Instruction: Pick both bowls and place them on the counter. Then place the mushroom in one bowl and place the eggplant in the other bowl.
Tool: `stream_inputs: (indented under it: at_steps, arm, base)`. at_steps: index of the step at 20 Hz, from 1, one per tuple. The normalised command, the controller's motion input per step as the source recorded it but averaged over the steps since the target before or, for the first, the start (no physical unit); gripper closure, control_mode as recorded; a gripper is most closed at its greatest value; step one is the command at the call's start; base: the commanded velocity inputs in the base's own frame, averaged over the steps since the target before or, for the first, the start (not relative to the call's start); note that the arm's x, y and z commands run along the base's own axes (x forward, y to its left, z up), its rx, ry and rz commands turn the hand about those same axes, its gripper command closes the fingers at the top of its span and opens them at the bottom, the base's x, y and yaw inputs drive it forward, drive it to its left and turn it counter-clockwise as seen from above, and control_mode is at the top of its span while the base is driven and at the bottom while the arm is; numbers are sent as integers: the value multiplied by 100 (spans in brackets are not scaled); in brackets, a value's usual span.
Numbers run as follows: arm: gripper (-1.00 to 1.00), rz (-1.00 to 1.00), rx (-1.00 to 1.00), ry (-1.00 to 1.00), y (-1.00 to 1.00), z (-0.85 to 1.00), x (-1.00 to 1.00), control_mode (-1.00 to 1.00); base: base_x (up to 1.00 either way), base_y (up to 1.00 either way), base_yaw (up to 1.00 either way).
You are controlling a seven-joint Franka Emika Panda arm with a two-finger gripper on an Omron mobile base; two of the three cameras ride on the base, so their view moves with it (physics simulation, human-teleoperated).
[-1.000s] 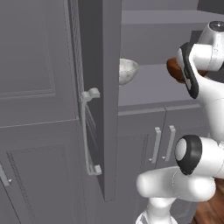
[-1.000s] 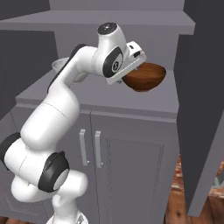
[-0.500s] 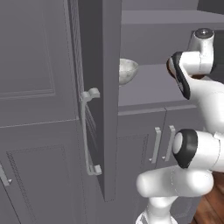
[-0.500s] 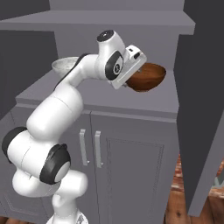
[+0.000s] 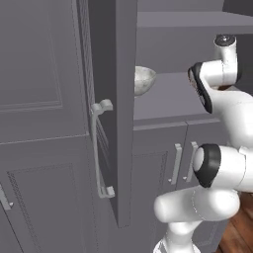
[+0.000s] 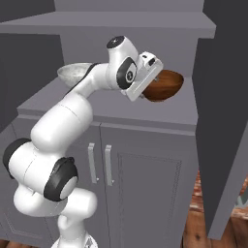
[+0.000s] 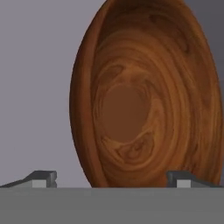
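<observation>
The glossy reddish-brown wood bowl (image 6: 164, 86) stands on the grey cupboard shelf (image 6: 111, 109), and up close its hollow inside (image 7: 144, 100) faces the hand. My gripper (image 6: 147, 85) is right at this bowl's left side, open, with the rim low between the two widely spread fingertips (image 7: 43, 177); whether they touch it I cannot tell. The grey-white speckled bowl (image 5: 143, 80) (image 6: 75, 72) sits further left on the same shelf, partly behind the arm. The counter, mushroom and eggplant are out of view.
An open cupboard door (image 5: 118, 113) with a long handle (image 5: 99, 148) juts out on the left. Another open door (image 6: 223, 121) stands on the right. An upper shelf (image 6: 121, 24) hangs over the bowls. Shut cabinet doors (image 6: 145, 189) lie below.
The hand has moved in closer to the wood bowl and the wrist has straightened up. Both bowls stay where they were. The fingers stay spread.
</observation>
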Motion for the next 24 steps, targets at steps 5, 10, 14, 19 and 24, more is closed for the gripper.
stream_inputs:
  at_steps: [5,10,14,19,24]
  arm:
    - [-100,0,-7,7,0,-12,17,-100]
    - [100,0,-4,5,0,-20,2,-100]
    - [100,0,-1,1,0,-18,-15,-100]
    - [100,1,-2,-6,1,-16,-47,-100]
    - [100,0,0,-16,1,-17,-73,-100]
  base:
    - [0,0,0]
    - [0,0,0]
    - [0,0,0]
    - [0,0,0]
    - [0,0,0]
